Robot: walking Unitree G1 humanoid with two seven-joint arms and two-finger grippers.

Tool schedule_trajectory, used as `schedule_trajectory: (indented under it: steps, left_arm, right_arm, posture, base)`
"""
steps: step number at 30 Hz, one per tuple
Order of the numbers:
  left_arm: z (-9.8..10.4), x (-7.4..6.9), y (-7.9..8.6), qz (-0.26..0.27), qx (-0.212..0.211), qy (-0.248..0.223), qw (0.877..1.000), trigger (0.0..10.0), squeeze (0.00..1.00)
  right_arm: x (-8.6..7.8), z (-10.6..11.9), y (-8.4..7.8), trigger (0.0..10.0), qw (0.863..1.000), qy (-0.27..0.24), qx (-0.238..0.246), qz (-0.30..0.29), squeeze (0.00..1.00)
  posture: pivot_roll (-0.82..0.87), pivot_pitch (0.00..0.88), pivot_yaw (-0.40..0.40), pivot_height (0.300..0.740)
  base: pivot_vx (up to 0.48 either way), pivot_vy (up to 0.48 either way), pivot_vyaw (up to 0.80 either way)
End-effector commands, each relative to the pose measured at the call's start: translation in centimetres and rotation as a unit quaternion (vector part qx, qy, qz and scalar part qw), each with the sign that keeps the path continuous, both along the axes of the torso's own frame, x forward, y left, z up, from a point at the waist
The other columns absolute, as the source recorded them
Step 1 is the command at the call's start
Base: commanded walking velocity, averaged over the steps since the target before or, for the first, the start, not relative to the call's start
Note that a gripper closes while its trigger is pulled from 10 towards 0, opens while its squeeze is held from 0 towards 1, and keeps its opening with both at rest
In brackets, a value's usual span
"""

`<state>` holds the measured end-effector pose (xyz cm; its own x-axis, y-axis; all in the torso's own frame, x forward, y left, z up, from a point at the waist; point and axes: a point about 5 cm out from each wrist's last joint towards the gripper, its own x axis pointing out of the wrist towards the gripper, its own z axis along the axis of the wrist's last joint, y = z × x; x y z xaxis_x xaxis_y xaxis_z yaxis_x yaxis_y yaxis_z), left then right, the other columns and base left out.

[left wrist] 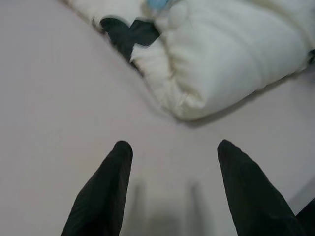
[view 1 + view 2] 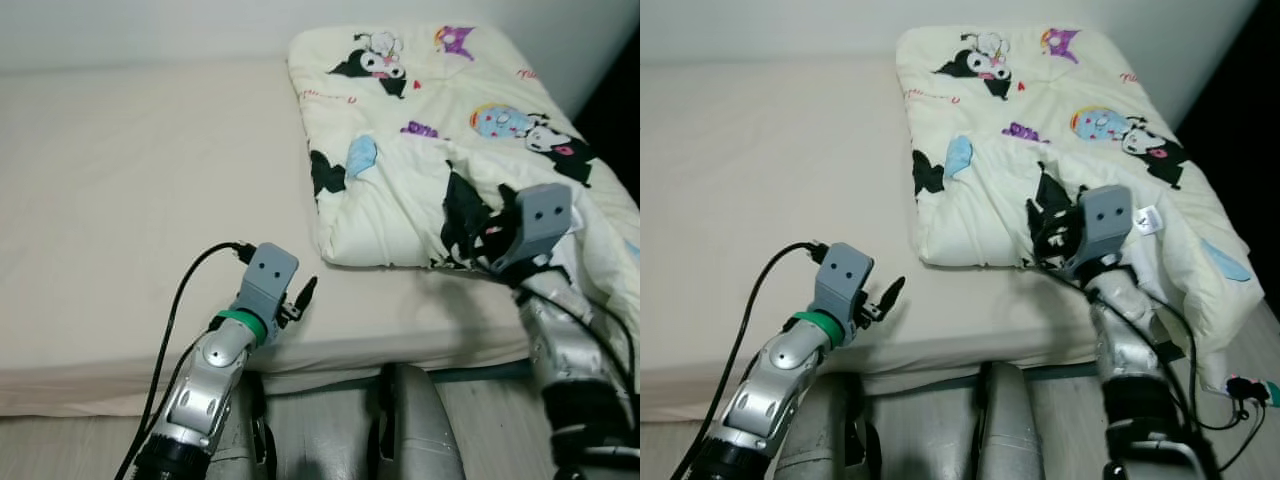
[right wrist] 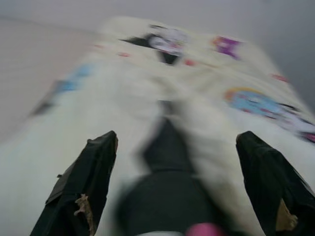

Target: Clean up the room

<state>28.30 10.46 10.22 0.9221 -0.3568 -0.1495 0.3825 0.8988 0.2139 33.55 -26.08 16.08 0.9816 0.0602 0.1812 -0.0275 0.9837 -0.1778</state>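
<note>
A cream comforter with cartoon prints lies folded on the right half of a bed with a beige sheet. Its right part hangs over the bed's side. My right gripper is at the comforter's near edge, by a black patch of the print. In the right wrist view this gripper is open, its fingers spread over the fabric and a dark part of the print showing between them. My left gripper hovers over the bare sheet near the bed's front edge, left of the comforter's corner. The left wrist view shows it open.
A pale wall runs behind the bed. To the right of the bed there is a dark gap. Wooden floor and my own legs show below the front edge. A black cable loops along my left arm.
</note>
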Motion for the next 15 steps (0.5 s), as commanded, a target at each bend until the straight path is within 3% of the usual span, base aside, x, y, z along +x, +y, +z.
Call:
schedule_trajectory:
  steps: [1,4,5,6,7,15]
  left_arm:
    - [-0.5,-0.4,0.3,0.005,0.004,0.014,1.0,10.0,0.0]
    - [-0.6,-0.6,0.7,0.009,0.008,0.016,1.0,10.0,0.0]
    - [-0.6,-0.7,1.1,0.014,0.013,0.019,1.0,10.0,0.0]
    - [-0.6,-0.7,1.1,0.014,0.013,0.019,1.0,10.0,0.0]
    - [-0.6,-0.8,1.6,0.02,0.017,0.021,0.999,10.0,0.0]
    - [-0.5,-1.6,2.8,0.036,0.025,0.026,0.999,10.0,0.0]
  right_arm:
    - [-0.2,-0.9,-0.5,10.0,1.0,0.013,0.009,-0.013,1.0]
    - [0.0,-0.6,-1.2,10.0,1.0,0.017,0.002,-0.025,1.0]
    - [0.4,-0.3,-1.9,10.0,0.999,0.021,-0.009,-0.034,0.52]
    - [0.4,-0.3,-1.9,10.0,0.999,0.021,-0.009,-0.034,0.52]
    - [0.7,0.1,-2.3,10.0,0.999,0.023,-0.021,-0.042,0.0]
    - [1.7,1.8,-3.7,10.0,0.997,0.023,-0.031,-0.069,0.0]
  posture:
    - [0.04,0.145,0.068,0.595]
    - [0.05,0.164,0.074,0.595]
    - [0.06,0.179,0.079,0.595]
    - [0.06,0.179,0.079,0.595]
    - [0.06,0.191,0.083,0.595]
    - [0.1,0.234,0.103,0.595]
  base:
    - [0.0,0.0,0.0]
    - [0.0,0.0,0.0]
    - [0.0,0.0,0.0]
    - [0.0,0.0,0.0]
    - [0.0,0.0,0.0]
    - [0.0,0.0,0.0]
